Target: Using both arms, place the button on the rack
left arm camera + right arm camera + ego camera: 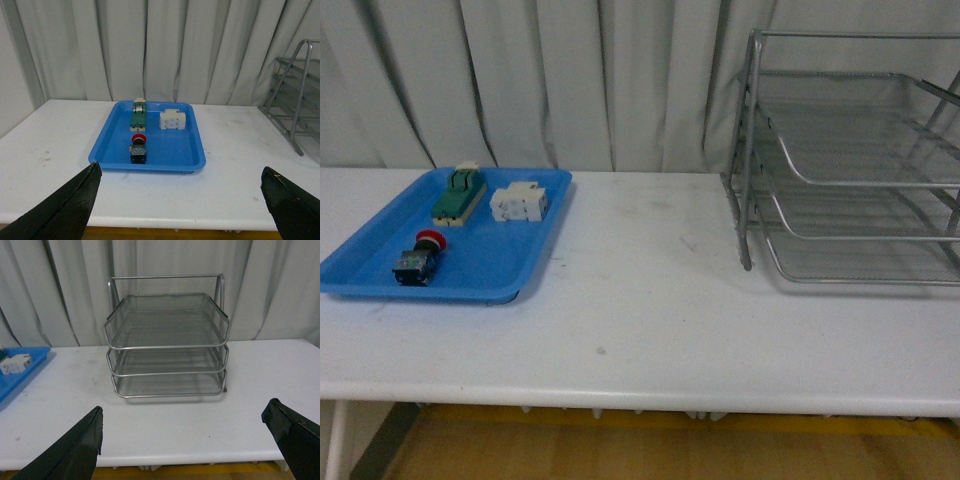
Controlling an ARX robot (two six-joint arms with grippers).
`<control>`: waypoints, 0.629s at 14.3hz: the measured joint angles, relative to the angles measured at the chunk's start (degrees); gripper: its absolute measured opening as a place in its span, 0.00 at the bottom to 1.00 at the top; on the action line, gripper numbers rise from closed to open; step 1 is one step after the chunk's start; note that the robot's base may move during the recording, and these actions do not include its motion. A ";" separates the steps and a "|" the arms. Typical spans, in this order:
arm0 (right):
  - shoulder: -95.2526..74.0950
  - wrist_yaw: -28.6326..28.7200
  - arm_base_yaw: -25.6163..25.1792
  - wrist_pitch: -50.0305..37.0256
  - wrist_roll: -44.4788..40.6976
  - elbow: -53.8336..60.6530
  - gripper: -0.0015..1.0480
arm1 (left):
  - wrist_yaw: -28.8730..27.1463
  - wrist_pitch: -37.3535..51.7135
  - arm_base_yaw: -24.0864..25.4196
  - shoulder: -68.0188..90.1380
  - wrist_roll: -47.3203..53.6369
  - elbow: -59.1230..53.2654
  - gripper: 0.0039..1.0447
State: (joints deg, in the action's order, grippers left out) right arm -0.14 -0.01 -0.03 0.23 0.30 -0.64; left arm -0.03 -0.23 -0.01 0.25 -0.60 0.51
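Observation:
The button (420,258) lies on its side in the near part of a blue tray (510,270) at the table's left, red cap toward the curtain; the left wrist view shows the button (138,148) too. The silver wire-mesh rack (850,170) stands at the right with three tiers, and the rack (167,342) faces the right wrist camera. My left gripper (181,172) hangs open short of the table's front edge, well back from the tray. My right gripper (184,412) is open too, before the rack, with nothing between its fingers. Neither arm shows in the front view.
In the tray behind the button sit a green terminal block (459,196) and a white blocky connector (519,203). A white table (640,300) runs between tray and rack. A pale curtain (570,80) closes the back.

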 joint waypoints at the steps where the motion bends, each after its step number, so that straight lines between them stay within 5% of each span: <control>1: 0.00 0.00 0.02 0.00 0.00 0.00 0.94 | 0.00 0.00 0.00 0.00 0.00 0.00 0.94; 9: 0.00 0.00 0.02 0.00 0.00 0.00 0.94 | 0.00 0.00 0.00 0.00 0.00 0.00 0.94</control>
State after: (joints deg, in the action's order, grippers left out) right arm -0.14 -0.01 -0.01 0.23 0.30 -0.64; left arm -0.03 -0.23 -0.01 0.25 -0.60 0.51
